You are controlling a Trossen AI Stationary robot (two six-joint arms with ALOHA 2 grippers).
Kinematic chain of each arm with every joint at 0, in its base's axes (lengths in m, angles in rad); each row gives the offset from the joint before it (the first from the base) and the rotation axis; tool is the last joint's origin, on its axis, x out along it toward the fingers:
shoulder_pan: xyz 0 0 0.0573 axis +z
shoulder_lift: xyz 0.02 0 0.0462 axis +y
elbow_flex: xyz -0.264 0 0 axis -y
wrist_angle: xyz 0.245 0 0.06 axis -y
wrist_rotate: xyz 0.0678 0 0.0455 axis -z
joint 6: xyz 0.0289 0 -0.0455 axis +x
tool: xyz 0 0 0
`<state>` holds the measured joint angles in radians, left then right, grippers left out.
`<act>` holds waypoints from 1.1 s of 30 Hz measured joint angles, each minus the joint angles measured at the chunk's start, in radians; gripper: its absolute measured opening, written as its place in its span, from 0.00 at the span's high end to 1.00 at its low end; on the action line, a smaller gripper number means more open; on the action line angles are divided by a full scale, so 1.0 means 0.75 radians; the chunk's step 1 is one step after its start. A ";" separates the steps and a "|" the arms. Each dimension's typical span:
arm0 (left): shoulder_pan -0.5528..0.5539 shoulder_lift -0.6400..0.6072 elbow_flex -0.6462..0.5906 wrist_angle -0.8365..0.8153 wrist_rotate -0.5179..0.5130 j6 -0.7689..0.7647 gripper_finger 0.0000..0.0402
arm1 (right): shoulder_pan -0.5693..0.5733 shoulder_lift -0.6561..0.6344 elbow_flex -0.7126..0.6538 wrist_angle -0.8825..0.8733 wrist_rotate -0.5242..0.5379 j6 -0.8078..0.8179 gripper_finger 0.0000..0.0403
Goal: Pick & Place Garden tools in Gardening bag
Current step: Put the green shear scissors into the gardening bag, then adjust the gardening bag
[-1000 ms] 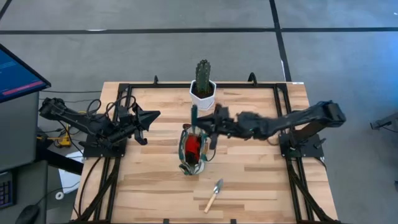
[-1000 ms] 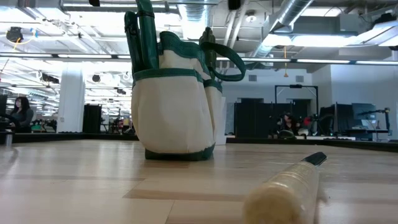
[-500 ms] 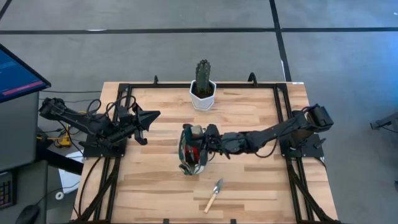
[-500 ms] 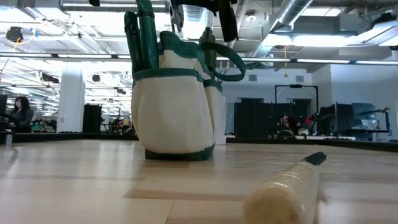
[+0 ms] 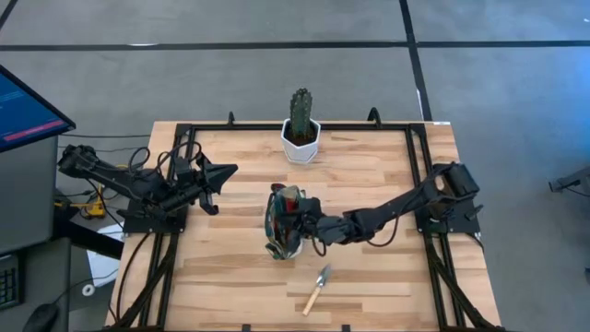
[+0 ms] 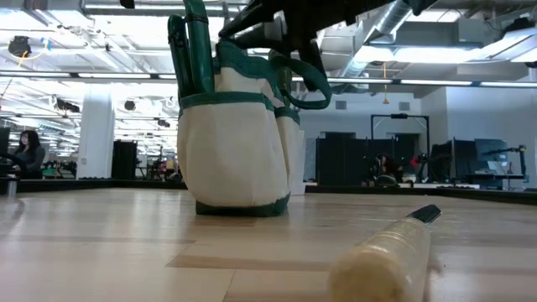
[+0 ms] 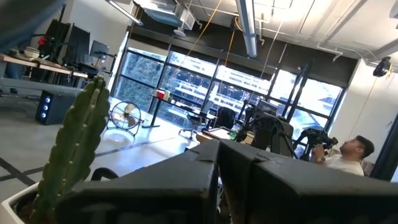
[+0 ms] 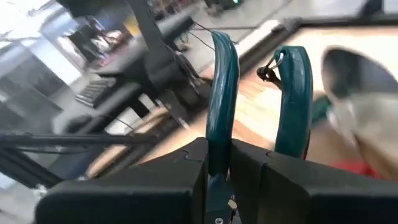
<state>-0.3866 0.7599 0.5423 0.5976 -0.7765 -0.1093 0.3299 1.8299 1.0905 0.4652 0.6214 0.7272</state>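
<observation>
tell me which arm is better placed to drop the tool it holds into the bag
The right. Its gripper is shut on a green-handled tool, directly over the gardening bag. The left gripper waits shut and apart near the table's left edge.

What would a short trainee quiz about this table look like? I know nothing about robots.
1. True or false: the wooden-handled trowel lies inside the gardening bag.
2. The right gripper is over the bag. Where is the left gripper?
A) near the table's left edge, away from the bag
B) inside the bag
3. Fill in: the right gripper is shut on a tool with a ____ handle.
Key: 1 false, it lies on the table; 2 A; 3 green.
</observation>
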 joint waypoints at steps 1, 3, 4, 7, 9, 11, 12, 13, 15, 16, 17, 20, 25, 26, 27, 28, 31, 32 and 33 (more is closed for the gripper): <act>0.000 0.000 0.000 0.000 0.000 0.000 1.00 | 0.006 0.010 -0.001 -0.010 0.011 0.018 0.92; 0.000 0.000 0.000 -0.003 0.000 0.000 1.00 | 0.013 0.015 -0.007 -0.037 0.014 0.038 0.92; 0.000 0.000 0.000 -0.007 0.000 0.000 1.00 | 0.015 0.014 -0.006 -0.036 0.014 0.053 0.92; 0.000 0.000 0.000 -0.010 0.000 0.000 1.00 | 0.016 0.008 -0.001 -0.082 0.018 0.090 0.92; 0.000 0.000 0.000 -0.010 0.000 0.000 1.00 | 0.016 0.012 -0.004 -0.104 0.015 0.092 0.92; 0.000 0.000 0.000 -0.010 -0.001 0.000 1.00 | 0.015 0.011 -0.004 -0.104 0.014 0.119 0.92; 0.000 0.000 0.000 -0.010 0.000 0.000 1.00 | 0.015 0.009 -0.003 -0.119 0.014 0.142 0.92; 0.000 0.000 0.000 -0.010 0.000 0.000 1.00 | 0.015 0.009 -0.003 -0.139 0.011 0.157 0.92; 0.000 0.000 0.000 -0.012 0.000 0.000 1.00 | 0.015 0.011 -0.004 -0.162 -0.002 0.161 0.91; 0.000 0.000 0.000 -0.014 0.000 0.000 1.00 | 0.015 0.011 -0.004 -0.160 -0.017 0.161 0.89; 0.000 0.000 0.000 -0.015 0.000 0.000 1.00 | 0.015 0.011 -0.004 -0.154 -0.035 0.162 0.88; 0.000 0.000 0.000 -0.016 0.000 0.000 1.00 | 0.008 0.010 -0.004 -0.155 -0.104 0.162 0.82; 0.000 0.000 0.000 -0.018 0.000 0.000 1.00 | -0.009 0.010 -0.004 -0.148 -0.204 0.154 0.75; 0.000 0.000 0.000 -0.019 0.000 0.000 1.00 | -0.014 0.010 -0.004 -0.147 -0.212 0.153 0.73; 0.000 0.000 0.000 -0.019 0.000 0.000 1.00 | -0.019 0.008 -0.004 -0.147 -0.228 0.153 0.72; 0.000 0.000 0.000 -0.019 0.000 -0.001 1.00 | -0.026 0.001 -0.004 -0.150 -0.243 0.149 0.71; 0.000 0.000 0.000 -0.019 0.000 -0.002 1.00 | -0.049 -0.041 -0.004 -0.149 -0.314 0.104 0.68; 0.000 0.000 0.000 -0.019 0.000 -0.002 1.00 | -0.057 -0.064 -0.004 -0.152 -0.338 0.075 0.68; 0.000 0.000 0.000 -0.019 0.000 -0.002 1.00 | -0.063 -0.091 -0.004 -0.152 -0.346 0.049 0.67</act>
<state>-0.3866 0.7598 0.5423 0.5834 -0.7765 -0.1111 0.2822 1.7619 1.0878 0.3515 0.3619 0.7637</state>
